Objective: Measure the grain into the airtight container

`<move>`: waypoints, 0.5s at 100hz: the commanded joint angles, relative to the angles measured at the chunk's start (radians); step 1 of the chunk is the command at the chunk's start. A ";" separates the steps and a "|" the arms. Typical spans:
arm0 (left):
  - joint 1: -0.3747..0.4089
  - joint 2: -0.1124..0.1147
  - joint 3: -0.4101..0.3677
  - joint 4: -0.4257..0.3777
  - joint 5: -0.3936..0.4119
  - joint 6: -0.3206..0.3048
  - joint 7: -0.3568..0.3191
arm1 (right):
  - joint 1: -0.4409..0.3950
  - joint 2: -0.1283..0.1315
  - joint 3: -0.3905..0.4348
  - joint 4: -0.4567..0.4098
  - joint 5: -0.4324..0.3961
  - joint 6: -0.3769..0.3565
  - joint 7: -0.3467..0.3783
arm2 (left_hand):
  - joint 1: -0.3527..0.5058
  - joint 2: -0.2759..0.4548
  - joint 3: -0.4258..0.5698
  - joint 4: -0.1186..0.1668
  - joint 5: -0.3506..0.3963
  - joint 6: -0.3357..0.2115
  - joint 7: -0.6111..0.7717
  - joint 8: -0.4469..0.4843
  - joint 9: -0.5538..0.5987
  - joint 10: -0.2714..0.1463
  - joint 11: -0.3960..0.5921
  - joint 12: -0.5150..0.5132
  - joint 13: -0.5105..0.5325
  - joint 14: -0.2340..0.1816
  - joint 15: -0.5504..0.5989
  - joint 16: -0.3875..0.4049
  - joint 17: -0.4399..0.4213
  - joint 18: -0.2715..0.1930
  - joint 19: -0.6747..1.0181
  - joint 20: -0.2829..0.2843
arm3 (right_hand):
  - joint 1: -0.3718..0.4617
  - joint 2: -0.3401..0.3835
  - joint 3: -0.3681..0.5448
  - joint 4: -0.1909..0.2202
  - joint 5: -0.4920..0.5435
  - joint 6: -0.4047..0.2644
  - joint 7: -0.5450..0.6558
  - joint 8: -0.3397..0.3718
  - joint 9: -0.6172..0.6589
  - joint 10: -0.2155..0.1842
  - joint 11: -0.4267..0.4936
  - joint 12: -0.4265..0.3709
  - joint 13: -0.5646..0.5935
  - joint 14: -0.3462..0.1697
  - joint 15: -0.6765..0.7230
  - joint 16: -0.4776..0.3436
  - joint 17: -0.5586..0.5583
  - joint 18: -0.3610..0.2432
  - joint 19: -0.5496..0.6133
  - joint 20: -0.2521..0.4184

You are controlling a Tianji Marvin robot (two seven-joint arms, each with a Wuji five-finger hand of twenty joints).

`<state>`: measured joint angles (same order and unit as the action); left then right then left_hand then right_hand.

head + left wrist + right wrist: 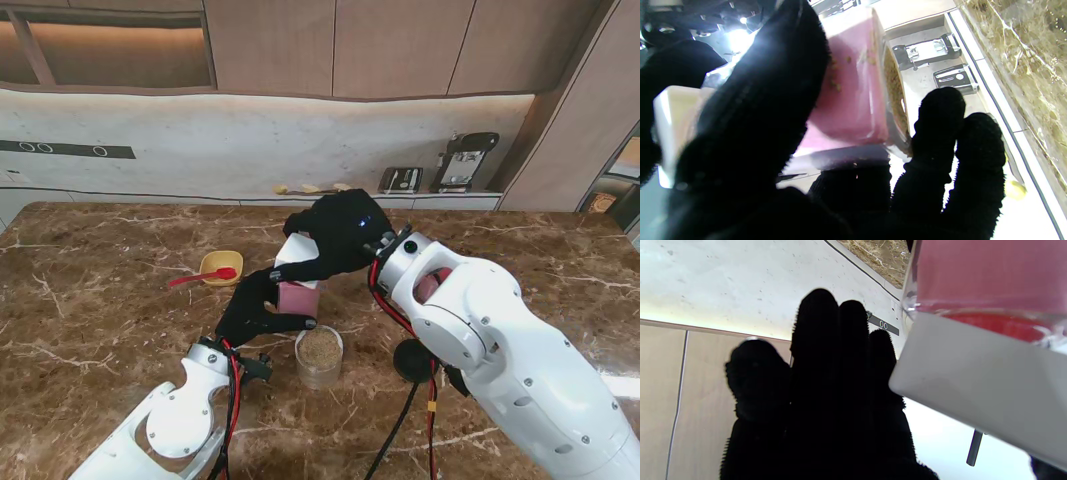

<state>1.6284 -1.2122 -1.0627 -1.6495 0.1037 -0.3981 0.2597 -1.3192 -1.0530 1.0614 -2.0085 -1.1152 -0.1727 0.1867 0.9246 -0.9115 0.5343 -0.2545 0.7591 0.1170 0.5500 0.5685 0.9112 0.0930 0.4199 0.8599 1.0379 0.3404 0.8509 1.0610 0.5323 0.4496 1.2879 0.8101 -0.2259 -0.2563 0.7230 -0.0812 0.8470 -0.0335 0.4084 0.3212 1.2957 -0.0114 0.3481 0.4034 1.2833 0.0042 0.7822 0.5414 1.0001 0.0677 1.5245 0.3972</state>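
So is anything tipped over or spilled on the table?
No spill that I can see. The pink clear box with a white lid is tilted, but both the left hand and the right hand hold it over the round clear jar of grain. The red spoon rests in the yellow bowl.

Box behind jar; bowl far left.
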 commanded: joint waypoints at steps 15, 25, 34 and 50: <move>0.001 -0.004 0.005 -0.004 0.004 -0.002 -0.002 | -0.014 0.005 0.020 -0.033 0.000 -0.009 0.056 | 0.172 0.501 0.436 0.102 0.362 -0.284 0.614 0.083 0.185 -0.148 0.256 0.070 0.019 -0.074 0.026 0.003 -0.010 -0.023 0.037 0.021 | -0.088 0.059 0.012 0.060 -0.118 -0.018 -0.059 -0.024 -0.077 0.048 -0.054 -0.053 -0.011 0.038 -0.114 -0.025 -0.069 -0.014 -0.011 -0.020; 0.000 -0.004 0.004 -0.002 0.005 -0.003 -0.002 | -0.014 0.005 0.019 -0.032 0.006 -0.015 0.057 | 0.172 0.501 0.436 0.102 0.362 -0.283 0.614 0.084 0.184 -0.146 0.256 0.070 0.019 -0.074 0.026 0.003 -0.010 -0.023 0.037 0.021 | -0.005 0.002 0.014 0.048 -0.132 -0.029 -0.073 -0.009 -0.108 0.015 -0.051 -0.052 -0.035 0.027 -0.157 -0.014 -0.099 -0.017 -0.047 -0.013; 0.001 -0.005 0.004 -0.002 0.007 -0.002 0.001 | -0.014 0.007 0.017 -0.036 0.018 -0.023 0.069 | 0.172 0.501 0.436 0.101 0.361 -0.285 0.614 0.084 0.184 -0.147 0.256 0.070 0.019 -0.076 0.026 0.003 -0.010 -0.023 0.037 0.021 | 0.189 -0.154 0.020 0.036 -0.106 -0.028 -0.056 0.022 -0.076 -0.011 -0.013 -0.023 -0.021 0.000 -0.158 0.005 -0.084 -0.038 -0.059 0.000; 0.004 -0.004 0.001 -0.005 0.009 0.000 0.002 | -0.006 0.003 0.003 -0.017 0.029 -0.054 0.023 | 0.172 0.500 0.435 0.101 0.364 -0.283 0.614 0.083 0.184 -0.144 0.257 0.070 0.018 -0.075 0.025 0.003 -0.012 -0.021 0.035 0.020 | 0.407 -0.285 -0.009 0.018 -0.037 -0.034 0.001 0.054 -0.013 -0.032 0.036 0.017 0.022 -0.025 -0.124 0.022 -0.044 -0.034 -0.044 0.009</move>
<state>1.6270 -1.2129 -1.0628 -1.6509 0.1102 -0.3986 0.2596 -1.3261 -1.0480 1.0716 -2.0384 -1.0989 -0.2232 0.2127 0.9246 -0.9115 0.5343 -0.2545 0.7596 0.1165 0.5500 0.5685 0.9112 0.0931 0.4199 0.8599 1.0377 0.3365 0.8509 1.0610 0.5323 0.4496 1.2879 0.8103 0.1055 -0.5064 0.7198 -0.0602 0.7716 -0.0583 0.3844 0.3566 1.2371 -0.0356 0.3551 0.3950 1.2617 -0.0094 0.6366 0.5316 0.9290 0.0529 1.4694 0.3967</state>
